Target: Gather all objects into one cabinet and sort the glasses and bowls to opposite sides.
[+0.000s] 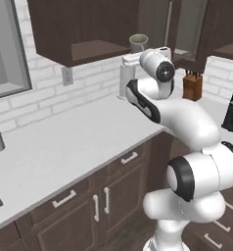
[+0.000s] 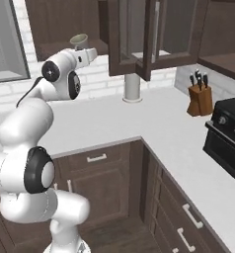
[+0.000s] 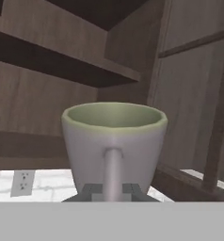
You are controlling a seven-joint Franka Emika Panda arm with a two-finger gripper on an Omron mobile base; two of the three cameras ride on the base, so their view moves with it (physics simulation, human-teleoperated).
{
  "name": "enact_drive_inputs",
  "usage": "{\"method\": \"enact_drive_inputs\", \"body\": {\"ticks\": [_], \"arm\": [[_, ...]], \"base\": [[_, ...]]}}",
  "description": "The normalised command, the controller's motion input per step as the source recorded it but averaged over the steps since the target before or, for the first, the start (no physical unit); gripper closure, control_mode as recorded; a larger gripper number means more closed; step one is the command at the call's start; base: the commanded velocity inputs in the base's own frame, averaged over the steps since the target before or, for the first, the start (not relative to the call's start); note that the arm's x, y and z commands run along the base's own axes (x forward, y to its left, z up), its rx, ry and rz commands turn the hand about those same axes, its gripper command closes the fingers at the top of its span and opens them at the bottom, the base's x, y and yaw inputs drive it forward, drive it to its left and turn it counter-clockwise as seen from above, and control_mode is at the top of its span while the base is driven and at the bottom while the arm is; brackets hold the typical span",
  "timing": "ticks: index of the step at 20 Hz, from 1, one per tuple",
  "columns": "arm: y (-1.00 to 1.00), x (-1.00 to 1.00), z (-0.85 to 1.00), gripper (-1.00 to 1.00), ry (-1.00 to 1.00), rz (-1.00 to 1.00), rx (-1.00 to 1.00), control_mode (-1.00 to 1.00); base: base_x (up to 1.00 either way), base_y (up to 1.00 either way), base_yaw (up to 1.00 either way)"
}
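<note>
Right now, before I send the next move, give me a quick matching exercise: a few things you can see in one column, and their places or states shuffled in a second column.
Things:
1. small cream-white handled cup
2. brown wooden knife block with dark handles
3. grey cylindrical canister
4. black stove

Places or states:
A. stands on the white counter under the open glass-paned cabinet door
B. raised at the gripper, in front of the dark-brown wall cabinet
C. at the right end of the counter
D. in the counter's back corner by the wall

Pairs: 1-B, 2-D, 3-A, 4-C
</note>
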Motion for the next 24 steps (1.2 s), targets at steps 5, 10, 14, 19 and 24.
{"method": "enact_drive_inputs", "body": {"ticks": [5,10,14,19,24], "arm": [[0.0,0.0,0.0,1.0,0.0,0.0,0.0,1.0],[0.0,0.0,0.0,1.0,0.0,0.0,0.0,1.0],[0.0,0.0,0.0,1.0,0.0,0.0,0.0,1.0],[0.0,0.0,0.0,1.0,0.0,0.0,0.0,1.0],[0.0,0.0,0.0,1.0,0.0,0.0,0.0,1.0]], "base": [[-0.96,0.0,0.08],[-0.72,0.04,0.03],[-0.05,0.05,0.0],[-0.04,0.0,-0.29],[0.0,0.0,-0.46]]}}
